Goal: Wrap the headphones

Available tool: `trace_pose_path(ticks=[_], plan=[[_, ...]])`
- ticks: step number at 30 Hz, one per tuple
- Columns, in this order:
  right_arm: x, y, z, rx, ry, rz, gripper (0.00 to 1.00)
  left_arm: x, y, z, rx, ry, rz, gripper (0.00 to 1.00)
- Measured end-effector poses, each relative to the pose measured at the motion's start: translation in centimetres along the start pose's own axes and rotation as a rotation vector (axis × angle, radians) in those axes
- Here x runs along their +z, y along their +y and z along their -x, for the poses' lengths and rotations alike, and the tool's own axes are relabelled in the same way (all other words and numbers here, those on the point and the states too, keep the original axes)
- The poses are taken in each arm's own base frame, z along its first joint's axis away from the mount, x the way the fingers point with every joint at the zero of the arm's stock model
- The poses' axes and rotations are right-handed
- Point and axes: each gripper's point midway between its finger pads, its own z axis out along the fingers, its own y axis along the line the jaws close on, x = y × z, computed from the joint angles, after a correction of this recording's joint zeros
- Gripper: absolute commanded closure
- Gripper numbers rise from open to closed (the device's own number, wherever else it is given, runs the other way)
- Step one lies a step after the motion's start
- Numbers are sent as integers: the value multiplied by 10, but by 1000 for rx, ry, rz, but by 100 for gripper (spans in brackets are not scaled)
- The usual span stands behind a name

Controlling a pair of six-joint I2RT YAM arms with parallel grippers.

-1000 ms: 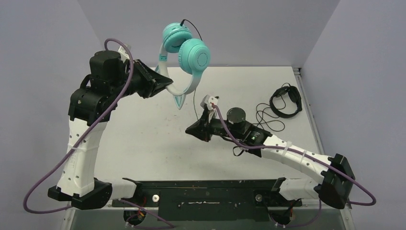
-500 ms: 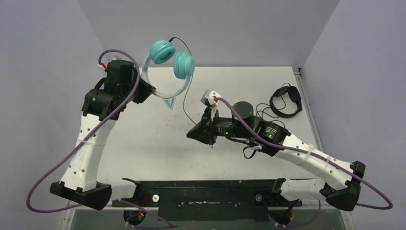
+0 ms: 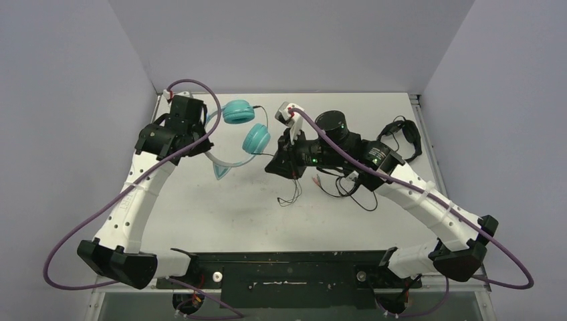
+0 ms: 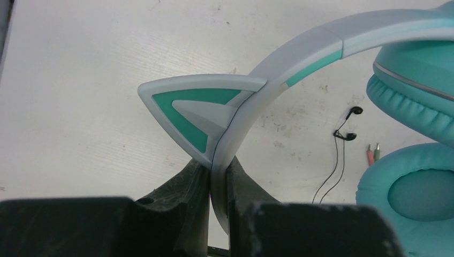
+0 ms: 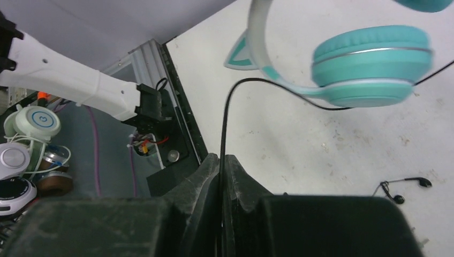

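Left gripper [image 4: 218, 170] is clamped shut on the pale headband [image 4: 300, 56] of the headphones [image 3: 256, 139], with both fingers pressed flat against the band just below one cat-ear point [image 4: 187, 104]. Right gripper [image 5: 221, 163], your second pincer, is closed on the thin black cable [image 5: 227, 107], which rises from between its fingers and arcs over to the nearer cup. Count two grippers, each holding a different part of the same headset. You have two teal ear cups [image 3: 237, 112], side by side in the overhead view, and one cat-ear point showing per view. The headset sits over the far left part of the table [image 3: 220, 214], between the two wrists. The cups hang clear of the surface. Further out you have one all-black headset [image 3: 400, 140] with its looped cable, lying near the far right corner behind the right arm. One pair of black earbuds [image 4: 348, 123], two buds on a thin wire, lies on the tabletop near the middle. Walls [image 3: 80, 80] close the left, far and right edges, and the left wrist stands close to the left one. Your widest bare surface runs across the near half, between the two forearms and the black base rail [image 3: 287, 267].
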Motion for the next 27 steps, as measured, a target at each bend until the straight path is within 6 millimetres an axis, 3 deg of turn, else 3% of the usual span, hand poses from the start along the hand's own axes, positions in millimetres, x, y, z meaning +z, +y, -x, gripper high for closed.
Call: trace_pose_path(ticks=[5, 13, 17, 21, 27], plan=[[-2, -30, 1, 15, 57, -53, 94, 7, 0, -17, 132, 35, -43, 100], [5, -47, 7, -57, 143, -91, 94, 5, -12, -41, 327, 44, -172, 100], [5, -56, 8, -76, 173, -111, 94, 7, -12, -46, 325, 53, -184, 100], [-2, -64, -9, -69, 207, -136, 93, 12, -3, -39, 213, 44, -163, 100], [-28, -63, -62, -23, 246, -166, 93, 14, 7, -21, 2, 50, -143, 100]])
